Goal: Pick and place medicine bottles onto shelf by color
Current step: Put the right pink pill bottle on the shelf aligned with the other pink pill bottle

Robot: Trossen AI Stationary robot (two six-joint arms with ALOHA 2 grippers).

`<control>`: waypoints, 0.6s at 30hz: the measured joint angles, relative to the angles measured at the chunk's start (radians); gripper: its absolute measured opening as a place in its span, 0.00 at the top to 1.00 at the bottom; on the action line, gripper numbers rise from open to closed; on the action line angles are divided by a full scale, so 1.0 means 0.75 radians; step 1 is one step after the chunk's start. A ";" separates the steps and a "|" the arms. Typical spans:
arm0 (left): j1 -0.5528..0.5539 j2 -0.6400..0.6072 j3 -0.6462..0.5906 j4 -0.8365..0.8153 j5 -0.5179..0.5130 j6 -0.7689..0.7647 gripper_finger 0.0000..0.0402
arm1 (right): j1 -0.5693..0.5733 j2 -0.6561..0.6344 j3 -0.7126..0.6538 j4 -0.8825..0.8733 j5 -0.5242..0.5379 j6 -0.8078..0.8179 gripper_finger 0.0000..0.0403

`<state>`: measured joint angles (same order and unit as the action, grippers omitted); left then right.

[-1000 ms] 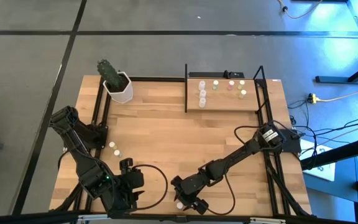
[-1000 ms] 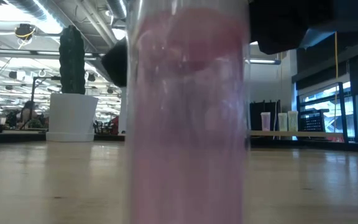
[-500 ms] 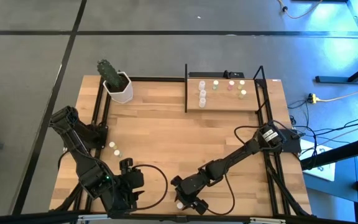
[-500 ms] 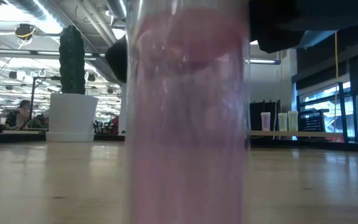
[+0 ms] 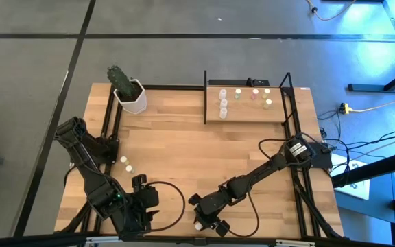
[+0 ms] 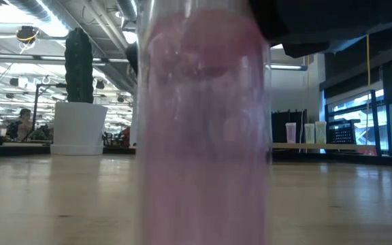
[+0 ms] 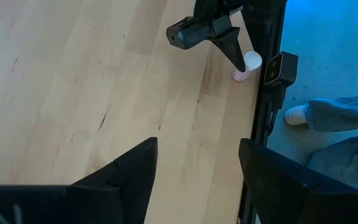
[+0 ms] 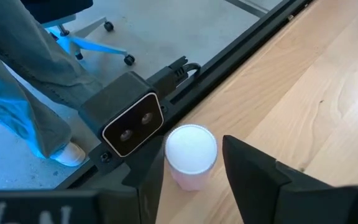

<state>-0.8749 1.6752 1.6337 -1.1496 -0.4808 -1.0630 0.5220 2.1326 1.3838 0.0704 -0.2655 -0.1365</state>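
A small pink bottle with a white cap [image 8: 191, 155] stands upright at the table's near edge, right in front of the low camera [image 8: 129, 127], where it fills the low view [image 6: 203, 136]. My right gripper [image 8: 188, 152] reaches down at a slant, one finger on each side of the bottle, close to it and still open. The same bottle [image 7: 248, 64] and right gripper [image 7: 238, 59] show in the left wrist view. My left gripper [image 7: 197, 146] waits open above the near left of the table [image 5: 141, 185]. Several bottles stand on the shelf [image 5: 245, 113]. My right gripper has its fingers [image 8: 241, 162] beside the bottle's upper part, one on each side, slanting down from the far side. A thin strip of table shows between one finger and the cap [image 8: 217, 152]. I cannot tell whether the other finger touches. The bottle stands on the table.
Two more small bottles [image 5: 126, 165] stand on the table's left part. A white pot with a cactus [image 5: 130, 96] sits at the far left. A person's legs and a chair base show beyond the near edge [image 8: 36, 93]. Black frame rails run along the table's sides.
My right gripper's fingers have drawn in toward the pink bottle from both sides; in the low view the dark finger shapes have moved up to it. The hand itself has stayed in place, and the bottle has not moved.
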 joint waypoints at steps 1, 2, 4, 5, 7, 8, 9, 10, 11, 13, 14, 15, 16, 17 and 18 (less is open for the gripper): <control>0.000 0.000 0.000 0.000 0.000 0.001 0.45 | 0.000 0.000 0.000 0.000 -0.001 0.003 0.59; 0.000 0.000 0.000 0.000 0.000 0.000 0.45 | 0.000 0.000 0.000 0.000 -0.009 0.009 0.60; 0.000 0.000 0.000 0.000 0.000 0.000 0.45 | 0.000 0.000 0.000 0.000 -0.032 0.028 0.61; 0.000 0.000 0.000 0.000 0.000 0.001 0.45 | 0.001 0.000 0.000 0.000 -0.034 0.031 0.62; 0.000 0.000 0.000 0.000 0.000 0.000 0.45 | 0.004 0.000 0.000 0.000 -0.040 0.032 0.64; 0.000 0.000 0.000 0.000 0.000 0.000 0.45 | 0.005 0.000 0.000 0.000 -0.042 0.032 0.65; 0.000 0.000 0.000 0.000 0.000 0.000 0.45 | 0.005 0.000 0.000 -0.001 -0.043 0.032 0.66; 0.000 0.000 0.000 0.000 0.000 0.000 0.45 | 0.005 0.000 0.000 -0.001 -0.043 0.032 0.67; 0.000 0.000 0.000 0.000 0.000 0.000 0.45 | 0.005 0.000 0.000 0.000 -0.043 0.032 0.68; 0.001 0.000 0.000 0.000 0.000 0.000 0.45 | 0.005 0.000 0.000 0.000 -0.043 0.032 0.69; 0.000 0.000 0.000 0.000 0.000 0.000 0.45 | 0.005 0.000 0.000 0.000 -0.043 0.032 0.69; 0.000 0.000 0.000 0.000 0.000 0.000 0.45 | 0.005 0.000 0.000 0.000 -0.043 0.032 0.69; 0.000 0.000 0.000 0.000 0.000 0.000 0.45 | 0.005 0.000 0.000 0.000 -0.043 0.032 0.69; 0.000 0.000 0.000 0.000 0.000 0.000 0.45 | 0.005 0.000 0.000 0.000 -0.040 0.032 0.69; 0.000 0.000 0.000 0.000 0.000 0.000 0.45 | 0.005 0.000 0.000 0.000 -0.032 0.032 0.69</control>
<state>-0.8749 1.6752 1.6337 -1.1499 -0.4808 -1.0626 0.5259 2.1325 1.3838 0.0704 -0.2894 -0.1127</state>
